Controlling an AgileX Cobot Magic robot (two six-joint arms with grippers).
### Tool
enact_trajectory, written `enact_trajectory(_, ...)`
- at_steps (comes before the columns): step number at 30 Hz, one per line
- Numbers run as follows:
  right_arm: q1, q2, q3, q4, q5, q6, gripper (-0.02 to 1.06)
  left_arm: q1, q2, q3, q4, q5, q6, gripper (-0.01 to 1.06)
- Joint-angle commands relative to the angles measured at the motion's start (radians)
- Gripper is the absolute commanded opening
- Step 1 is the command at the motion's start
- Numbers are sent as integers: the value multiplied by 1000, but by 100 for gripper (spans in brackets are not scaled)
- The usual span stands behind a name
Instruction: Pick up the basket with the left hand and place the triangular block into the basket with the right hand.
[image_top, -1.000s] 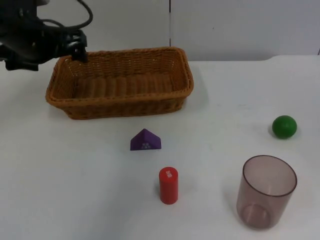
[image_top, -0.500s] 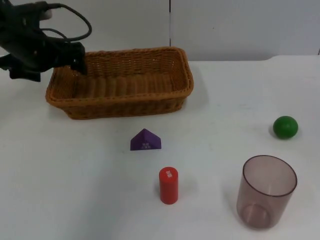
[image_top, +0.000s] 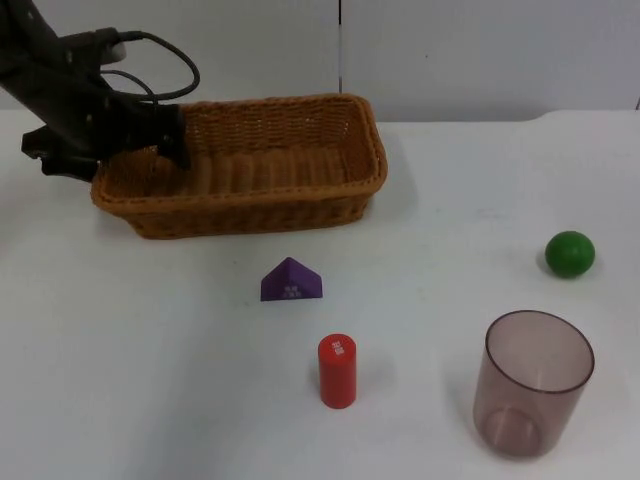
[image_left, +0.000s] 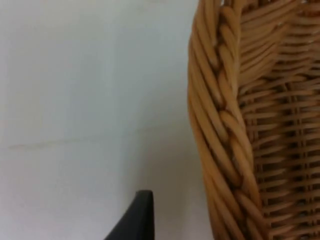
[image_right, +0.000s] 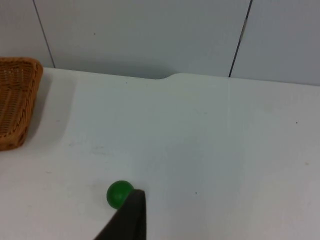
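Basket: the brown woven basket (image_top: 240, 165) sits on the white counter (image_top: 150, 350), near the grey wall (image_top: 480, 50). Its long side faces the front.
Left end effector: the left end effector (image_top: 172, 140) is at the basket's left end. One black finger reaches down inside the basket, and the other is outside the rim. In the left wrist view, the braided rim (image_left: 220, 130) stands just beside a black fingertip (image_left: 137, 217) with a gap between them. The fingers look apart and are not squeezing the rim.
Right end effector: in the right wrist view, one black fingertip (image_right: 131, 217) hangs above the counter, near the green ball (image_right: 119, 194). I cannot tell if its fingers are apart or together. This arm waits.
Triangular block: the purple triangular block (image_top: 291, 281) lies on the counter in front of the basket, not touching it.
Red block: a red round block (image_top: 337, 370) stands up straight, in front of the purple one.
Cup: a see-through brownish cup (image_top: 535, 383) stands up at the front right.
Green ball: it (image_top: 569, 253) rests at the right, behind the cup.
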Motion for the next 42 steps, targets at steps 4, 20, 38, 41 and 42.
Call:
enact_trajectory(4, 4, -5, -5, 0, 2, -6, 105, -1, 28, -5, -4, -20, 3, 105)
enact_trajectory(20, 4, -5, -5, 0, -35, -40, 105, -1, 28, -5, 7, -24, -17, 27)
enact_trajectory(38, 4, -5, -5, 5, 2, -32, 105, -32, -153, 162, 17, 28, -131, 0)
enact_trajectory(41, 4, -5, -5, 5, 7, -32, 105, -36, -257, 284, 14, 0, -131, 0)
enact_trajectory(42, 4, -5, -5, 5, 6, -32, 105, -39, -301, 334, 19, -13, -131, 0)
